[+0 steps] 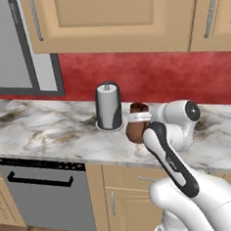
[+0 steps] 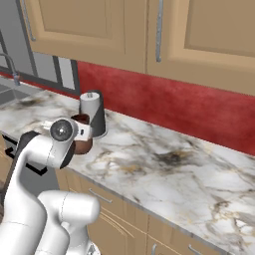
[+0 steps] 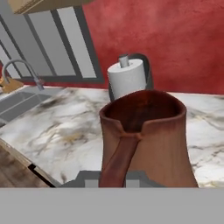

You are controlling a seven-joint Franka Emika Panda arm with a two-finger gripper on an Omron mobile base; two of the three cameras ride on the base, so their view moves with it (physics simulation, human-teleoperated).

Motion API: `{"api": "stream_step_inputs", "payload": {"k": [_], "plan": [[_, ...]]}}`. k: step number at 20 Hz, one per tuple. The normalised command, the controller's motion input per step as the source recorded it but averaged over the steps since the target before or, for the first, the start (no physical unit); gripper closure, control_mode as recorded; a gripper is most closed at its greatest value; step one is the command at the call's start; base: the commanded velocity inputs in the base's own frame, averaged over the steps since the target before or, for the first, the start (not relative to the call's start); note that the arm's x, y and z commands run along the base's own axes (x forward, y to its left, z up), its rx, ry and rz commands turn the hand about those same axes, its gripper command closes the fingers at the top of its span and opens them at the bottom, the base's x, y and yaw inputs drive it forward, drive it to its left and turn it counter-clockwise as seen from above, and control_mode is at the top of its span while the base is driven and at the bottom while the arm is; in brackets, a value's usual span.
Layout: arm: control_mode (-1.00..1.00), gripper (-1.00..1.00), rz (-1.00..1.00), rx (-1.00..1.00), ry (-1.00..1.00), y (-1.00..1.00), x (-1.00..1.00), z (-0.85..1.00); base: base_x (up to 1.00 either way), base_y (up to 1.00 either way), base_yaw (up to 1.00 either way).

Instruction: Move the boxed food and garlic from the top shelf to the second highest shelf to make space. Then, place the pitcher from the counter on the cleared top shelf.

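Hand view, pitcher [image 3: 148,140] upright above counter [image 3: 65,131], handle twd camera, claw grip prob hidden, can't tell.

The pincer [image 1: 139,116] sits tight against the pitcher [image 1: 135,125] in the left base view, and its fingers are buried between the white wrist and the brown body, so there's no reading how the jaws stand. From the right base view the wrist covers most of the pitcher [image 2: 82,139]; just a dark rim and a lower curve peek out. In the hand view the pitcher [image 3: 148,140] looms right in front of the pincer, its base cut off below and the fingertips showing on either side of the handle. Behind it, the paper towel roll [image 3: 127,78] loses its lower half. Far left of the pincer, the faucet [image 3: 22,70] runs blurry.
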Motion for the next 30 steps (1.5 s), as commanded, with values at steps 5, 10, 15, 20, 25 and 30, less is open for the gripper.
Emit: {"api": "stream_step_inputs", "payload": {"k": [5,10,15,20,25,30], "plan": [[1.0,1.0,0.0,0.0,0.0,0.0,0.0,0.0,-0.76,0.37,-0.16],[1.0,1.0,0.0,0.0,0.0,0.0,0.0,0.0,-0.79,0.68,-0.32],[1.0,1.0,0.0,0.0,0.0,0.0,0.0,0.0,-0.65,0.45,-0.57],[1.0,1.0,0.0,0.0,0.0,0.0,0.0,0.0,-0.81,0.12,-0.68],[1.0,1.0,0.0,0.0,0.0,0.0,0.0,0.0,-0.72,-0.02,-0.68],[1.0,1.0,0.0,0.0,0.0,0.0,0.0,0.0,-0.47,-0.17,-0.65]]}}
